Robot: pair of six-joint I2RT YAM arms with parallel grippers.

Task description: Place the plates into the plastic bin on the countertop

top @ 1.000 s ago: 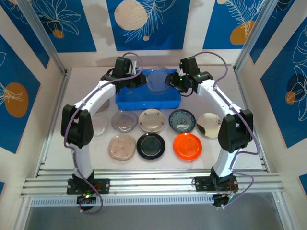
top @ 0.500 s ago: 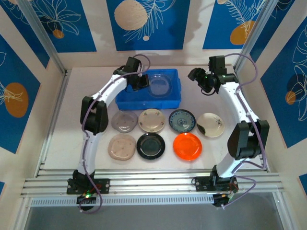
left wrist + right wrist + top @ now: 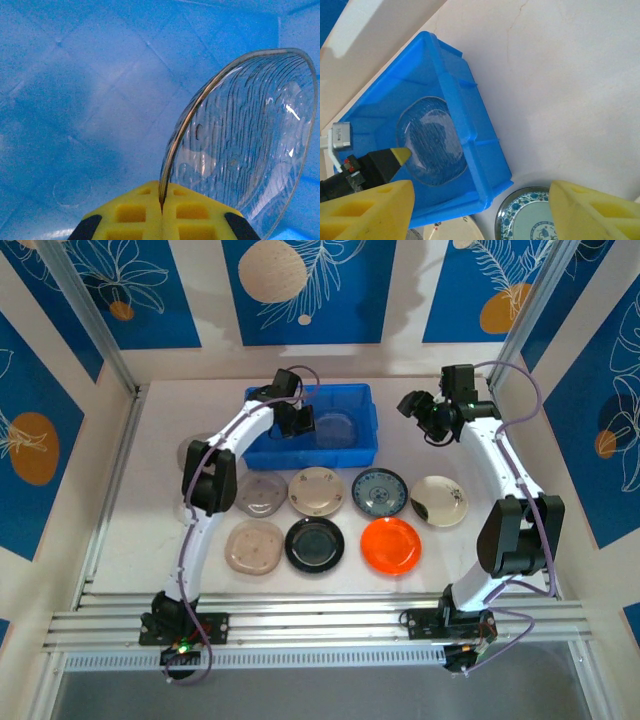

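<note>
1. Pinching the clear plate (image 3: 245, 150) by its rim with the left gripper (image 3: 161, 200), fully closed on the thin edge.
2. Holding that plate somewhat tilted inside the plastic bin (image 3: 365, 390); probably angled to clear the wall before laying flat. Cannot tell whether touching the bin floor.
3. Keeping the right gripper (image 3: 418, 412) wide apart and empty, off to the bin's right over the bench (image 3: 160, 405); likely out of the left arm's way.
4. Yet to bin, in two rows near the bin's front: grey plate (image 3: 260, 493), beige plate (image 3: 316, 491), blue-patterned plate (image 3: 379, 492), cream plate (image 3: 437, 500), pinkish plate (image 3: 254, 546), black plate (image 3: 314, 544), orange-red plate (image 3: 390, 545).
5. Next, probably: lower, let go. Risk of slipping from such a narrow rim grip.
</note>
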